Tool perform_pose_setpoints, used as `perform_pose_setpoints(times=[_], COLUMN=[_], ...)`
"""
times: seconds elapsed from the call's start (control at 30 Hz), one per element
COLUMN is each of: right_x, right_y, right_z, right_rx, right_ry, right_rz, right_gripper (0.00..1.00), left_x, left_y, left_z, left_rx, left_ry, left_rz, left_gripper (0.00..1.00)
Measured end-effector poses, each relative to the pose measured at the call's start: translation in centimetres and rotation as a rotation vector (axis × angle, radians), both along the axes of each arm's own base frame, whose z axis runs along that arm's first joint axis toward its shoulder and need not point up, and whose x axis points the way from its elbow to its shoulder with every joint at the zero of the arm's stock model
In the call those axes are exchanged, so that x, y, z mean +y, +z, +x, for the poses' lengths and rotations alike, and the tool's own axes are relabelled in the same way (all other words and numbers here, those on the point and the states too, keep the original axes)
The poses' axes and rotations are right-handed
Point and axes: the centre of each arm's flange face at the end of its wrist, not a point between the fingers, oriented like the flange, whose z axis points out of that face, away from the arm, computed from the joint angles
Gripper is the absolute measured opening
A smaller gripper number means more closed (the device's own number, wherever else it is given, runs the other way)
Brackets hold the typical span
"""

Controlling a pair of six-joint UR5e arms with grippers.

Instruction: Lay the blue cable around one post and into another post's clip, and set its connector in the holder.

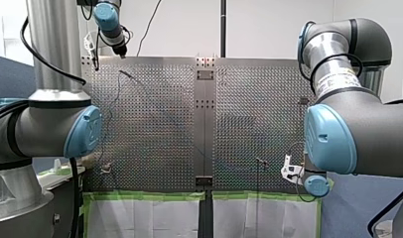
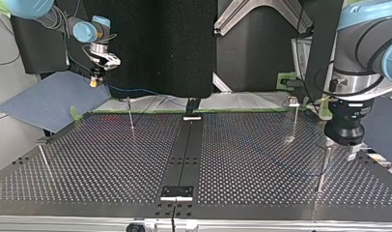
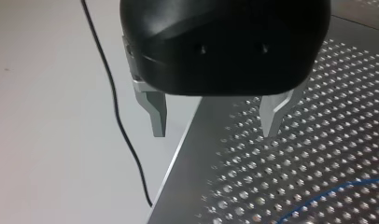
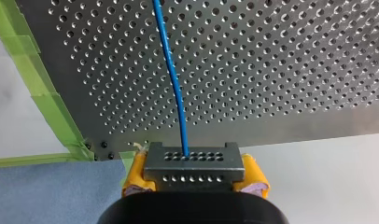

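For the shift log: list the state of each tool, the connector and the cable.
left tool: open, empty.
right tool: shut on the connector.
connector: gripped, held in the air.
blue cable: leaves the connector, runs over the perforated table.

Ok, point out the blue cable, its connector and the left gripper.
blue cable (image 4: 170, 60): right wrist view, mid-length.
connector (image 4: 193, 165): right wrist view, grey front face.
left gripper (image 3: 213, 134): left wrist view, midway between fingertips.

Bright, even room light washes the counter (image 1: 155, 129) in the front view. In the top view the backdrop falls dark (almost black) while the counter's edge nearest that camera glares pale. The blue cable (image 4: 172, 79) is brightly lit.
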Motion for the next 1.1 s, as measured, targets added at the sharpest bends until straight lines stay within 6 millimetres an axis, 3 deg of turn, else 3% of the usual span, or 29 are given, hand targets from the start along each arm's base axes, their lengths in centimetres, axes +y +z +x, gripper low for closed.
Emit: perform_pose_setpoints(times=[0.67,1.1], right_x=[0.1,0.1], right_y=[0.0,0.0], right_z=[0.0,0.0], right_rx=[0.0,0.0], right_ry=[0.001,0.001], right_rz=[0.003,0.005], right_gripper=[0.0,0.0], left_x=[0.3,0.6], left_y=[-2.0,-1.2], left_z=[-1.1,-2.0], left_rx=[0.203,0.273], left_ry=[-0.014,-0.008], left_rz=[0.094,0.083], left_gripper=[1.0,1.0])
